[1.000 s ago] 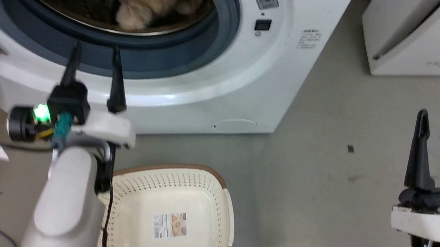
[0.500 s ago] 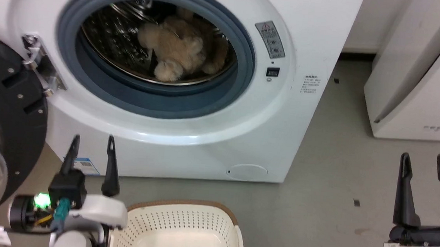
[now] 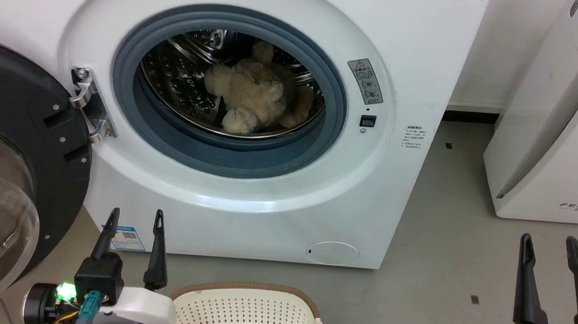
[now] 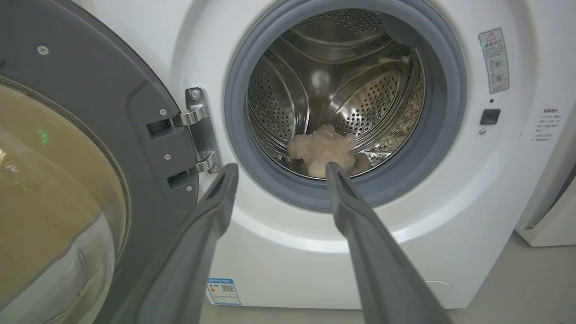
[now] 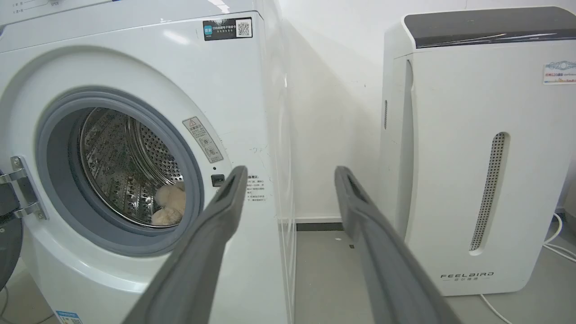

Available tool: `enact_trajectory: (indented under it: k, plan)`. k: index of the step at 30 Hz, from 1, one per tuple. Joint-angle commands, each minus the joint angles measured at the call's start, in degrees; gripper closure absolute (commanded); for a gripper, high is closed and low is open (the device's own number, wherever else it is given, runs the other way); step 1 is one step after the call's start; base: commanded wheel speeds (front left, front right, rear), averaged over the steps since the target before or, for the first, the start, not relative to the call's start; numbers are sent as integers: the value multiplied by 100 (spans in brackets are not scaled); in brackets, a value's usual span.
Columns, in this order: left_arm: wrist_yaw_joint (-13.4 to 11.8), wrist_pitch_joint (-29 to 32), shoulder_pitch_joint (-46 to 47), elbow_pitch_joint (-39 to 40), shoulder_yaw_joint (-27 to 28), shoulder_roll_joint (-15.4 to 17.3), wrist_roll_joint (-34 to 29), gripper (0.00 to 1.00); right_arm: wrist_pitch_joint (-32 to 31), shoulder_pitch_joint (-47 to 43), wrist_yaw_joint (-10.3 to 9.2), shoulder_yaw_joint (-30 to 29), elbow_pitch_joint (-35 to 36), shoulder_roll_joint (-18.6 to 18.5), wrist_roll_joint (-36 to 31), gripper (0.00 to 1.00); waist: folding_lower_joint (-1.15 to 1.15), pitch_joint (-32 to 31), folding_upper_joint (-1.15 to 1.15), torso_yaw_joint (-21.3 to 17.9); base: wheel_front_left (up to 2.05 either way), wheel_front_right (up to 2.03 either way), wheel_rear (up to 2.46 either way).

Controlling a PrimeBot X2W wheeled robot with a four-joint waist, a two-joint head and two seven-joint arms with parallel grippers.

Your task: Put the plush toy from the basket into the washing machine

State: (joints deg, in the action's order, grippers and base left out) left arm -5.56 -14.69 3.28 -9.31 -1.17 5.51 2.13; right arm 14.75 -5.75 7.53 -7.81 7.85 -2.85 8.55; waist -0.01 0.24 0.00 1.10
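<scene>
The beige plush toy [image 3: 255, 98] lies inside the steel drum of the white washing machine [image 3: 402, 68], just behind the grey gasket; it also shows as plush toy [image 4: 324, 150] and plush toy [image 5: 170, 204]. The black-framed glass door [image 3: 9, 163] hangs open at the left. The cream perforated basket [image 3: 248, 309] stands on the floor in front of the machine, its brown rim at the bottom edge. My left gripper [image 3: 135, 217] is open and holds nothing, low in front of the machine. My right gripper [image 3: 548, 242] is open over bare floor at the lower right.
A plain white appliance [image 3: 560, 140] lettered FEELBAIRD stands to the right of the machine, with a white cable [image 5: 551, 243] on the floor beside it. Grey floor [image 3: 445, 254] lies between the two appliances. A blue label [image 3: 123, 237] is stuck low on the machine's front.
The head camera has tilted upward, so the machine's opening has come fully and the door partly into view and the basket has slid to the bottom edge. Both grippers stay open.
</scene>
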Motion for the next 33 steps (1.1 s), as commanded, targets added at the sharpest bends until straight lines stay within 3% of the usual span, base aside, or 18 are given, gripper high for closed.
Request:
enact_trajectory:
  k: [1, 3, 4, 33]
  plan:
    - [36, -30, -101, 55, 7, -39, -9, 0, 25, -105, -4, -5, -31, -3, -14, 0, 1, -34, 0, -3, 0, 0, 0]
    - [64, -30, -108, 55, 11, -55, -12, 0, 25, -118, -4, -6, -49, -3, -19, 0, 1, -47, 0, -3, 0, 0, 0]
    - [55, 5, -38, 25, 9, -51, 2, 100, -2, -20, 0, 0, -28, 0, -1, 100, 1, -48, 0, -3, 0, 0, 0]
    - [159, 308, -97, 210, 31, -98, -40, 100, -305, 108, 0, 162, -184, -1, -177, 100, 1, -44, 0, -25, 0, 0, 0]
